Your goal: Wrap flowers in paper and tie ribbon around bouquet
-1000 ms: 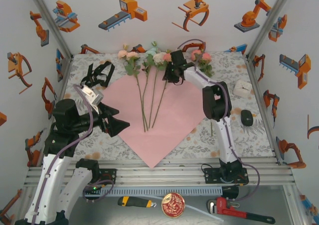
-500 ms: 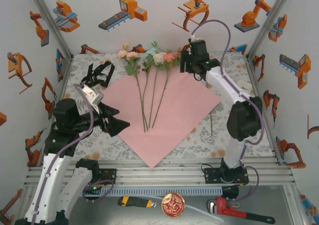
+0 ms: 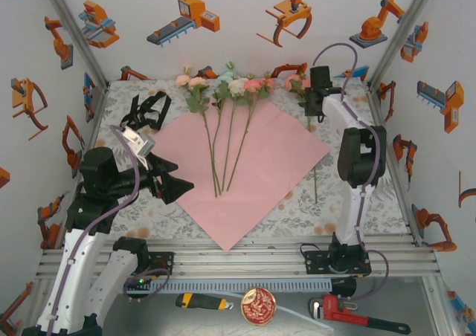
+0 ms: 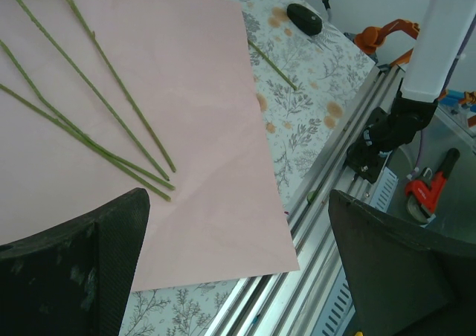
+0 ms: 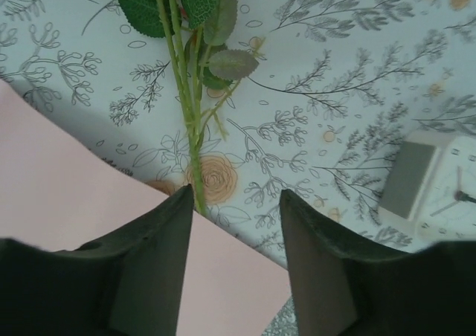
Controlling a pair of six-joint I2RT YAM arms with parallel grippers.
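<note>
The paper [image 3: 260, 154] lies flat on the table [image 3: 297, 213], pale pink face up, with one corner pointing at the near edge. Four flowers [image 3: 223, 128] rest on it, their stems meeting near the sheet's middle and their blooms fanned past its far edge. A fifth flower [image 5: 187, 105] lies off to the right on the table, its stem reaching the paper's right edge. The right hand [image 5: 236, 202] hangs just above that stem with its fingers apart and nothing clamped. The stem lies on the table below the fingers, and they do not touch. A white clock [image 5: 435, 191] sits nearby. The left hand [image 3: 172, 181] is spread wide over the paper's left corner, holding nothing. The black ribbon [image 3: 145, 109] is heaped at the far left of the table
</note>
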